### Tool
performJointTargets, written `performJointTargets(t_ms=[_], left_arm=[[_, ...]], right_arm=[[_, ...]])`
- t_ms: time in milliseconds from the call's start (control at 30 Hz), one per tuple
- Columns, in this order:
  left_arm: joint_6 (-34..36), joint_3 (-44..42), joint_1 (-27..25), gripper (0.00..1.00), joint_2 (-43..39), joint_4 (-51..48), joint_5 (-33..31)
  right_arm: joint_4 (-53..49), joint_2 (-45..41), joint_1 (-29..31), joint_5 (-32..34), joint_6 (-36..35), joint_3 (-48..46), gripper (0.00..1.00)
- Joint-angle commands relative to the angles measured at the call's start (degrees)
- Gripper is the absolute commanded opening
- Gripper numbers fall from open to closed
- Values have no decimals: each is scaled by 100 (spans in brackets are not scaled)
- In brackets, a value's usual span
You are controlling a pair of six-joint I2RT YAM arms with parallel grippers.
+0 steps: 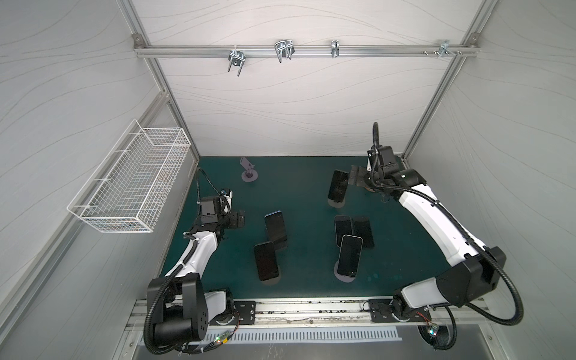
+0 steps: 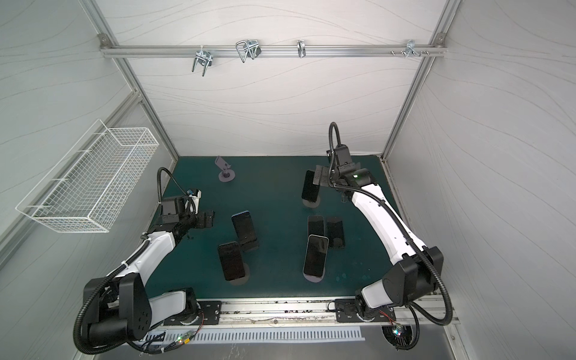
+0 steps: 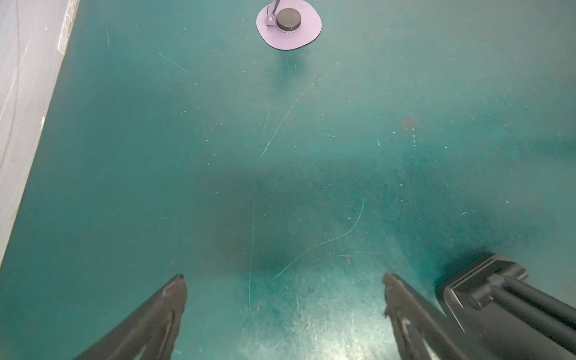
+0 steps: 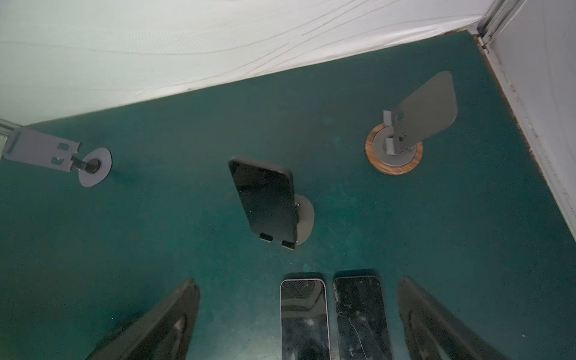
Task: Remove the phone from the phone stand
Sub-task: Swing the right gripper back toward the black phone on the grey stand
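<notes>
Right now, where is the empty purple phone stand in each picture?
Both top views: purple stand, back left of the green mat, near the back wall.
Left wrist: only its round base, far ahead of the open left hand.
Right wrist: whole stand, near the back wall.
Shared landmark: the green mat.

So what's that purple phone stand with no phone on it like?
The empty lilac phone stand looks like matte plastic: a flat rounded base with a dark round puck, a short hinged stem and a tilted, slotted backplate. It stands on the green mat near the back wall, touching nothing else.
</notes>
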Motion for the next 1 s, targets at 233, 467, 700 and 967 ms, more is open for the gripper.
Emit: performJointTargets(t_ms=[233, 467, 700, 967], left_arm=[[78, 142, 32, 99, 62, 148, 51], [78, 134, 31, 99, 53, 151, 42], [86, 125, 32, 99, 43, 154, 58], [95, 155, 29, 98, 63, 138, 77]], right_arm=[[192, 759, 243, 170, 697, 47, 99], [228, 1403, 270, 261, 773, 520, 99], [219, 2016, 296, 577, 735, 1053, 99], [269, 2470, 317, 615, 585, 1381, 99]])
